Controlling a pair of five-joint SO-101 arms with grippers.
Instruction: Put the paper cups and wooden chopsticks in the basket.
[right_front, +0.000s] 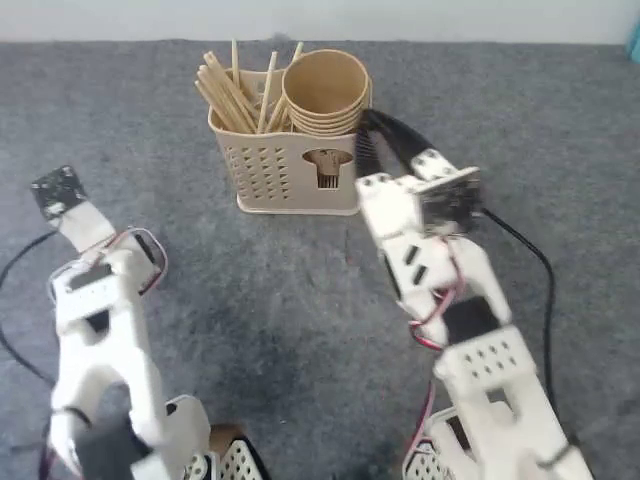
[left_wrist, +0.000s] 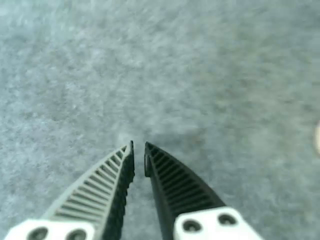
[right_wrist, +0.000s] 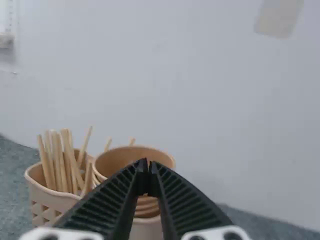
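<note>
On grey carpet (right_front: 520, 130), before a pale wall (right_wrist: 200, 75), stands the basket (right_front: 270, 175).

The desk (right_front: 250, 300) in front of the basket (right_front: 285, 175) is left open as a wide stretch of grey carpet between the two arms. Bare carpet is also seen under the left end effector (left_wrist: 139, 150). The basket's mouth is taken up: one compartment is packed with upright wooden chopsticks (right_front: 240, 85), the other is filled by stacked paper cups (right_front: 325, 90). The side nearest the cups is crowded by the right end effector (right_wrist: 148, 167). The opposite side is bordered by open carpet.
</note>
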